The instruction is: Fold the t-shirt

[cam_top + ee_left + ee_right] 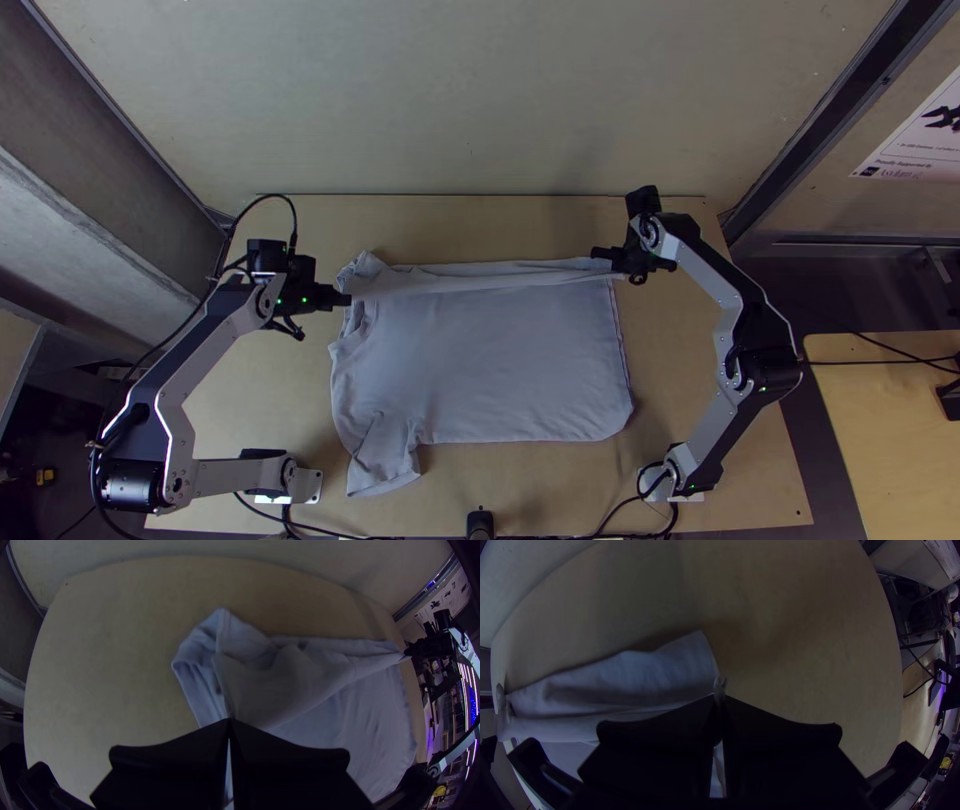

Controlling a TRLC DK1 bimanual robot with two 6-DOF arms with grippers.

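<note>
The pale blue-grey t-shirt [490, 360] lies spread on the table, with its far edge lifted into a narrow fold along the top. At the fold's left end is my left gripper [347, 299], shut on the cloth. My right gripper [600, 254] is shut on the cloth at the other end of that edge. In the left wrist view, the shirt [285, 685] stretches from my left gripper [229, 721] toward the other arm. A bit of shirt [665, 670] pokes up between the fingers of my right gripper [719, 696]. A sleeve sticks out at the lower left, somewhat wrinkled.
Bare light wood of the table [480, 225] shows beyond the shirt and on both sides. A black post [480, 522] and cables stand at the near edge. A second wooden table [885, 430] is off to the right, and a pale wall rises behind.
</note>
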